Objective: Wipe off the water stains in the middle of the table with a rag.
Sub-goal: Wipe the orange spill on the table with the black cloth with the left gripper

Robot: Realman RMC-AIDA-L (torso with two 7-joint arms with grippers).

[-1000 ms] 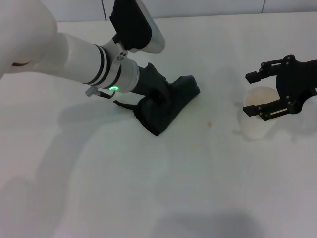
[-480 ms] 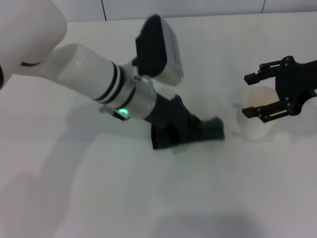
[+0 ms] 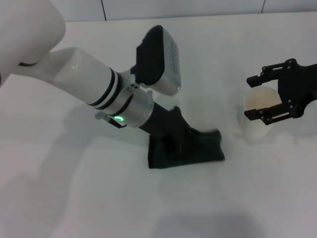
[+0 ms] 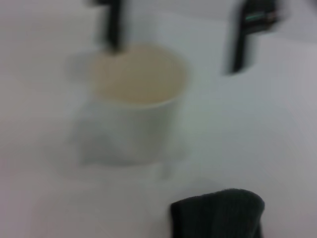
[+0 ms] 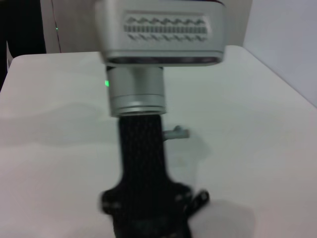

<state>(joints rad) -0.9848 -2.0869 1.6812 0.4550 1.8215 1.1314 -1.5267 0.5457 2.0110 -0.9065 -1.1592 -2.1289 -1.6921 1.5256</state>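
Low, left claw [image 3: 173, 139] angled down clamping rag [image 3: 190, 148] on table [image 3: 74, 198], right claw [image 3: 267, 96] spread above cup [image 3: 257, 116]

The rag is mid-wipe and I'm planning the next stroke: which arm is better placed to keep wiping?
Left. The left gripper is pressed onto the rag on the table. The right gripper sits open above the paper cup, away from the rag.

White paper cup [image 3: 258, 115] upright, open top, at right side; appears empty.
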